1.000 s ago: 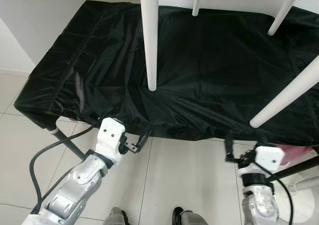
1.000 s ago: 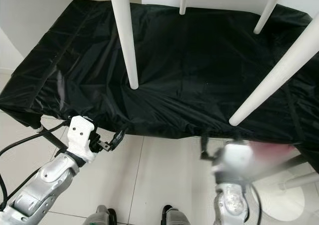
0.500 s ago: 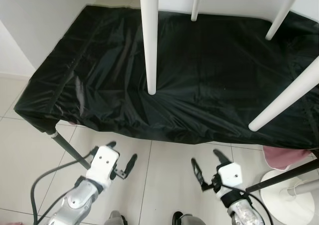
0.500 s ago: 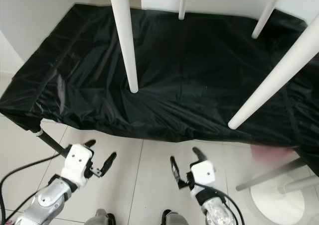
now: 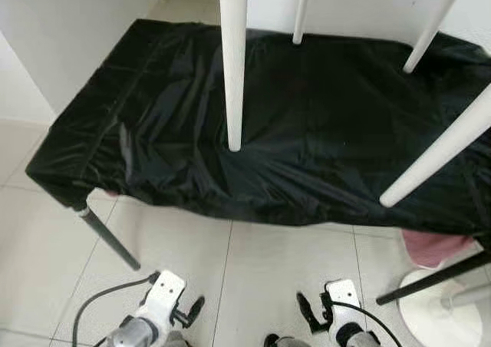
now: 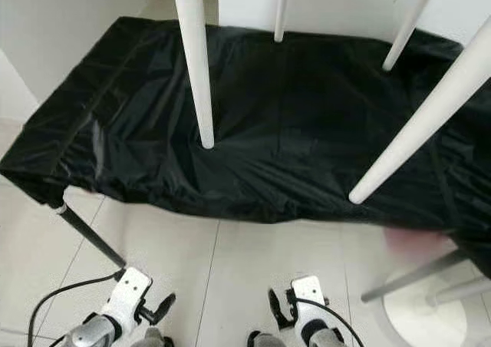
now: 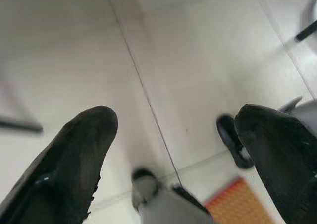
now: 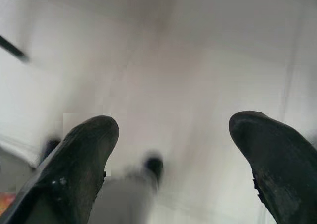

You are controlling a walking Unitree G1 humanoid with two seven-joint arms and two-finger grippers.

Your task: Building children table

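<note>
The children's table [image 5: 232, 63] stands upright on the bench [image 5: 153, 94], its four white legs pointing down. One leg [image 6: 195, 63] is planted near the middle of the black cover; from there a second leg [image 5: 301, 11] rises at about 1 o'clock by the far edge, a third leg [image 5: 427, 32] at about 2 o'clock near the far right corner, and a fourth leg [image 5: 437, 151] slants across at 3 to 4 o'clock, over the near right edge. The tabletop itself is not visible.

The bench is draped in a crinkled black cover [image 5: 322, 124] that hangs over its near edge. A dark metal bench leg [image 5: 107, 236] angles down to the pale tiled floor [image 5: 284, 262] at about 8 o'clock, and another dark strut [image 5: 430, 278] shows at about 4 o'clock, beside a pink object [image 5: 433, 247] and a white round base [image 5: 441, 308].

Both arms hang low at 6 o'clock, well clear of the bench and touching nothing. The left gripper [image 7: 173, 149] points down at the floor with its two black fingers [image 7: 74, 164] spread wide apart, empty. The right gripper [image 8: 173, 149] does likewise, fingers [image 8: 79, 159] parted, nothing between them. A black cable [image 5: 96, 308] trails from the left wrist.
</note>
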